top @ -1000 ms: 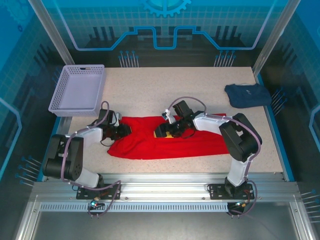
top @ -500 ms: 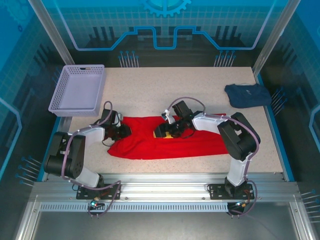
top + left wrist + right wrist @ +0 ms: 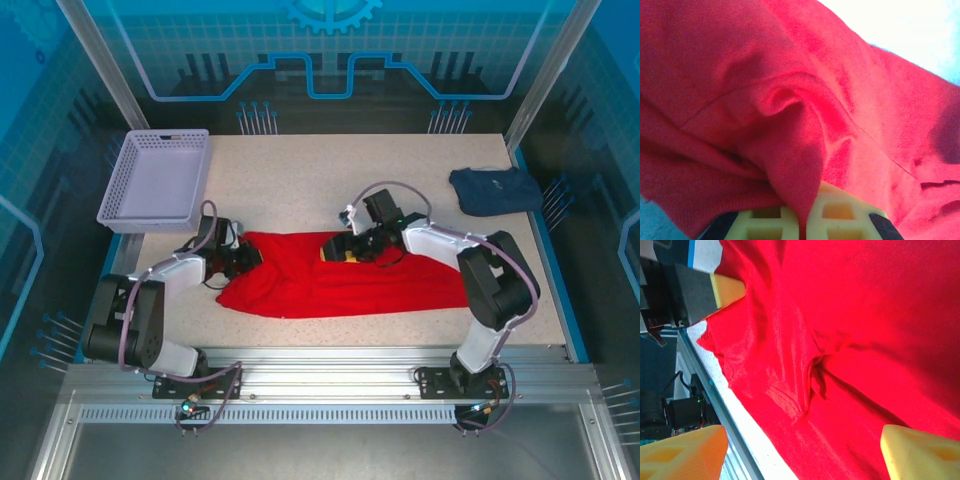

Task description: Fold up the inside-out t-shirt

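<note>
Inside-out t-shirt [image 3: 340, 288], bright red, lies as a long crumpled band across the near middle of the speckled worktop [image 3: 300, 180], running left to right between the two arms. The left hand [image 3: 247, 259] sits low at the band's left end. The left wrist view shows it clenched on a raised ridge of red cloth, pinched between its pale yellow fingers [image 3: 842, 215]. The right hand [image 3: 342, 248] is at the band's far edge near the middle. In the right wrist view its jaws stand wide apart, released, with yellow fingertips [image 3: 682, 452] on either side of a puckered crease and nothing held. A lilac basket [image 3: 155, 180] sits at the far left corner and a dark navy garment [image 3: 495, 190] at the far right, both well apart from the shirt. The step in hand looks like taking hold of the cloth to spread it flat; folding proper has not yet begun. Next, the right hand probably needs to lower and pinch the far edge, so both hands can draw the shirt smooth.
</note>
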Robot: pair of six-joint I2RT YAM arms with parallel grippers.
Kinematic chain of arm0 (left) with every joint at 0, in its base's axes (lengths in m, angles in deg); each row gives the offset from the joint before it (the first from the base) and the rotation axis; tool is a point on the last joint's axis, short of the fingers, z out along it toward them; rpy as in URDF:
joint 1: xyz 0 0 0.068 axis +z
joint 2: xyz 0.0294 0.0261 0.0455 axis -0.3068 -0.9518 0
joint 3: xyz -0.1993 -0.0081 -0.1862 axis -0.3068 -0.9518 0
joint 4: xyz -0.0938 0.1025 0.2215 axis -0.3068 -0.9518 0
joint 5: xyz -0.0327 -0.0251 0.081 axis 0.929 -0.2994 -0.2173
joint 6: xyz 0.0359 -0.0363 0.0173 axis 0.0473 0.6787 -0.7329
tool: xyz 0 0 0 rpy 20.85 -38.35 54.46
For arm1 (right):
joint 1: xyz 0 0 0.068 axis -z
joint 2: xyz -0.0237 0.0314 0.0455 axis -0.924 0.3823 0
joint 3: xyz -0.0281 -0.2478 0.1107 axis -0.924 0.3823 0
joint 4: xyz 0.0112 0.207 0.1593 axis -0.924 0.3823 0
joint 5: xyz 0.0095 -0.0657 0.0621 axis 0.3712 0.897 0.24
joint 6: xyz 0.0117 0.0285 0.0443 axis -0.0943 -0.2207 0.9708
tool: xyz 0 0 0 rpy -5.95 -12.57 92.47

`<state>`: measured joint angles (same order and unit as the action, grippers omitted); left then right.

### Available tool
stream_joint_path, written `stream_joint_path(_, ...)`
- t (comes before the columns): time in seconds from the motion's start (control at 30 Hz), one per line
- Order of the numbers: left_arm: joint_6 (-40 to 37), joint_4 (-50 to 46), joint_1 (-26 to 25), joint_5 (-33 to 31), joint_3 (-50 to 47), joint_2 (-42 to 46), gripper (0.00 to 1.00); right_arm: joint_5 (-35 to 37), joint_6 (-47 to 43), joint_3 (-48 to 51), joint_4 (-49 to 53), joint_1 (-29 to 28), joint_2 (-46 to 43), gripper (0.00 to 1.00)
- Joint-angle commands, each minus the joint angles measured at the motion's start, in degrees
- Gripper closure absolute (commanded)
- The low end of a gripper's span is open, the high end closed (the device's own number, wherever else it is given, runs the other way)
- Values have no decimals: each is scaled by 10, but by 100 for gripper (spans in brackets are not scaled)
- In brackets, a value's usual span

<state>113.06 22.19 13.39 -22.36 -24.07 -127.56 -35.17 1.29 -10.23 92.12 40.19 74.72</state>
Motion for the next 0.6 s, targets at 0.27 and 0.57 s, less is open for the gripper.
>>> stream_joint_path(0.27, -67, -341, 50, -85, 178, 79, 100, 74, -39, 35, 32, 80, -60, 19)
stream_joint_path(0.57, -204, -494, 103, -182, 335, 31, 100, 144, -43, 17, 59, 85, -51, 22)
